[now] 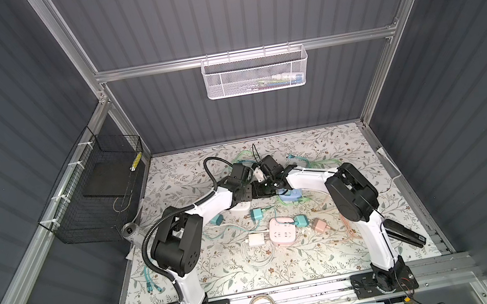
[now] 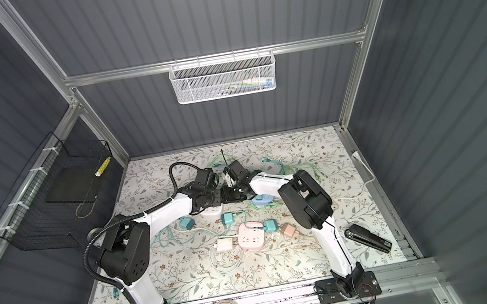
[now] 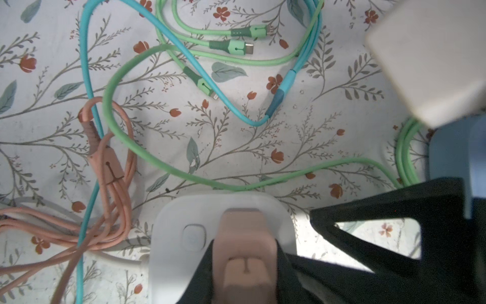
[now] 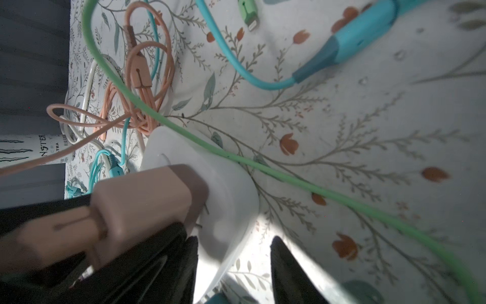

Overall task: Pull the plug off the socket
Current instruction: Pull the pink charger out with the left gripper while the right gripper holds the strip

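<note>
The left gripper [image 3: 244, 265] is clamped on the pink plug [image 3: 244, 244], which sits in the white socket [image 3: 173, 237] with its prongs hidden inside. The right gripper [image 4: 234, 244] is still closing around the socket body. If the pull goes slanted, the prongs can jam and the socket can slip out and rise with the plug. The green cable [image 4: 289, 173] passes close by and may catch. Below is a floral cloth [image 1: 287, 268], with dark ribbed walls [image 1: 246, 10] around.
</note>
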Action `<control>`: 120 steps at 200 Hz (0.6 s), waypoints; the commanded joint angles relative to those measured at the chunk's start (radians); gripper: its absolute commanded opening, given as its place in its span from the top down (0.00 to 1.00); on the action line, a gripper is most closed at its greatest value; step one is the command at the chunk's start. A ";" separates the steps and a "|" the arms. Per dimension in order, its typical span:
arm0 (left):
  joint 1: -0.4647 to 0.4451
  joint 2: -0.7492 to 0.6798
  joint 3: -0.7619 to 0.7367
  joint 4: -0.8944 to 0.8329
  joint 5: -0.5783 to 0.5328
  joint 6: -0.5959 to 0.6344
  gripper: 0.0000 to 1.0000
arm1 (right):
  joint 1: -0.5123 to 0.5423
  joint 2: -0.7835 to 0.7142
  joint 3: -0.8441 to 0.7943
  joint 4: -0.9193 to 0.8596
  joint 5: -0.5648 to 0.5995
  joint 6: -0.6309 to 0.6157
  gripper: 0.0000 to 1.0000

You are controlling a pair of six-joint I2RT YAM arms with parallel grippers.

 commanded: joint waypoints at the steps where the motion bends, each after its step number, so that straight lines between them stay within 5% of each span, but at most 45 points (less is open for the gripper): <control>1: 0.004 0.009 0.037 0.017 0.025 -0.031 0.90 | -0.001 0.030 0.014 -0.016 -0.011 0.019 0.55; 120: 0.003 -0.071 0.018 0.083 0.032 -0.075 0.97 | 0.004 0.054 -0.037 -0.042 0.018 0.006 0.66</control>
